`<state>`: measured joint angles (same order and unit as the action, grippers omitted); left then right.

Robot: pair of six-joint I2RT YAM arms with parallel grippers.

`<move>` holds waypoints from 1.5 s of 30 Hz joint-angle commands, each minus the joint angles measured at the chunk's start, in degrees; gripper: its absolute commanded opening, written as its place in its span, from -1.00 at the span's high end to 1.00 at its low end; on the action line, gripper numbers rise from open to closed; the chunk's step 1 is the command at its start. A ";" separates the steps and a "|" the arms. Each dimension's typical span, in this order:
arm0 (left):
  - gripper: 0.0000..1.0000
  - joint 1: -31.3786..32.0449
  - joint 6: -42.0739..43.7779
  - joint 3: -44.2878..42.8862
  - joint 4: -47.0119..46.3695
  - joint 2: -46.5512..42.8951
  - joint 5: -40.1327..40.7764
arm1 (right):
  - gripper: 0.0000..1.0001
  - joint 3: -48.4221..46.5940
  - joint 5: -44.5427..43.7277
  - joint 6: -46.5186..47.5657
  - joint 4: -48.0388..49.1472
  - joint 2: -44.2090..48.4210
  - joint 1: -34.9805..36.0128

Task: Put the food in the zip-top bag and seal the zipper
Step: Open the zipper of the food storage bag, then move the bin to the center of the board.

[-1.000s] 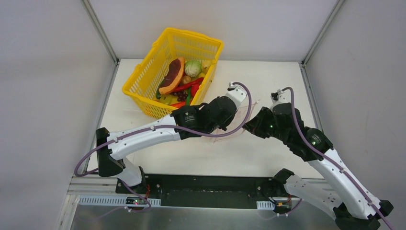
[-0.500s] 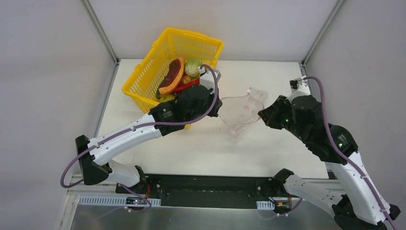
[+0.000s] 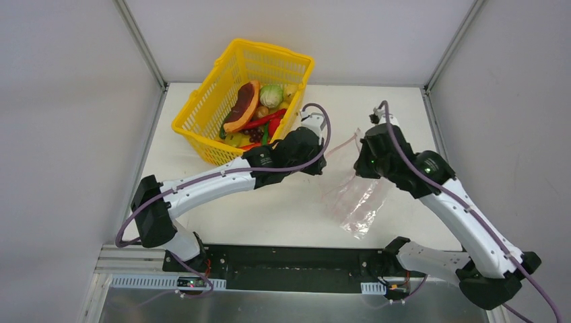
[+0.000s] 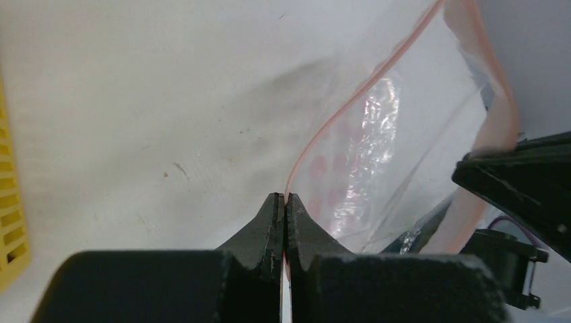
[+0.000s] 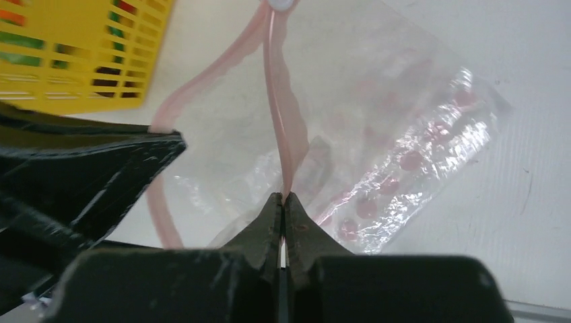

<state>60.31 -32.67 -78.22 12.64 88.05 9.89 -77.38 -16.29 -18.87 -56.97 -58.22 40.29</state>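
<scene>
The left end effector (image 4: pixel 283 198) is shut tight. Its two black fingers pinch the thin pink zipper strip (image 4: pixel 350 94) at the mouth of the clear floppy plastic bag with pink dots (image 4: pixel 377 134). No gap shows between the fingers, only the thin strip going in.

The right end effector (image 5: pixel 283 196) is shut tight too. It pinches the other side of the same pink zipper strip (image 5: pixel 276 101), and the bag (image 5: pixel 404 134) spreads out past its fingers.

From above, the left end effector (image 3: pixel 322 163) and the right end effector (image 3: pixel 361 165) are near each other over the middle of the white worktop (image 3: pixel 269 208), a bit toward the right edge. The pink zipper strip (image 3: pixel 343 143) runs between them, and its two sides are pulled a little apart. The bag (image 3: pixel 357 202) hangs down from them toward the near edge. I cannot tell if its bottom touches the worktop.

No food shows inside the bag. The toy food is in the yellow plastic basket with holes (image 3: pixel 202 114) at the far left corner of the worktop. The dark-red melon slice with an orange rim (image 3: pixel 242 106) and the round green cabbage (image 3: pixel 271 95) lie on top of the pile.
</scene>
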 commanded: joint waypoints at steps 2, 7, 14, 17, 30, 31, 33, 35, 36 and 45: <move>1.00 -2.11 0.81 1.58 0.20 -3.10 6.62 | 1.00 3.51 -2.32 0.79 10.42 -1.83 -1.25; 0.72 -4.67 2.24 -2.31 3.90 -0.29 3.90 | 1.00 2.52 5.93 1.65 14.75 -5.04 -3.32; -0.32 -4.98 8.02 -4.79 6.28 -0.33 -3.27 | 1.00 4.15 9.64 1.40 15.19 -7.08 -4.41; -0.58 -5.25 12.67 -8.55 9.51 -1.01 -7.43 | 1.00 4.52 9.98 1.47 14.96 -7.25 -5.38; -0.98 -9.13 20.76 -6.10 15.59 -13.99 -0.50 | 1.00 7.62 15.51 -0.05 18.96 -5.87 -7.48; -0.98 -10.03 21.01 -5.28 16.55 -14.81 2.88 | 1.00 7.65 15.72 -0.03 19.06 -5.90 -7.45; -0.98 -12.28 21.07 -3.91 17.74 -15.77 3.67 | 1.00 7.64 16.78 -0.07 19.15 -5.94 -7.55; -0.98 -14.56 20.32 -2.21 17.45 -16.13 1.43 | 1.00 8.02 18.42 -0.27 19.62 -5.86 -7.57; -0.98 -15.46 19.37 -1.18 16.98 -16.00 -0.22 | 1.00 8.32 18.72 -0.41 19.84 -5.79 -7.54; -0.98 -16.28 16.09 2.19 22.16 -11.47 -8.76 | 1.00 10.79 19.02 -0.40 19.16 -3.58 -7.59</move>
<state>43.86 -15.05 -76.93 30.92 75.46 6.02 -66.87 2.00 -19.00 -38.79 -64.49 33.04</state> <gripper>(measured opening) 0.990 0.009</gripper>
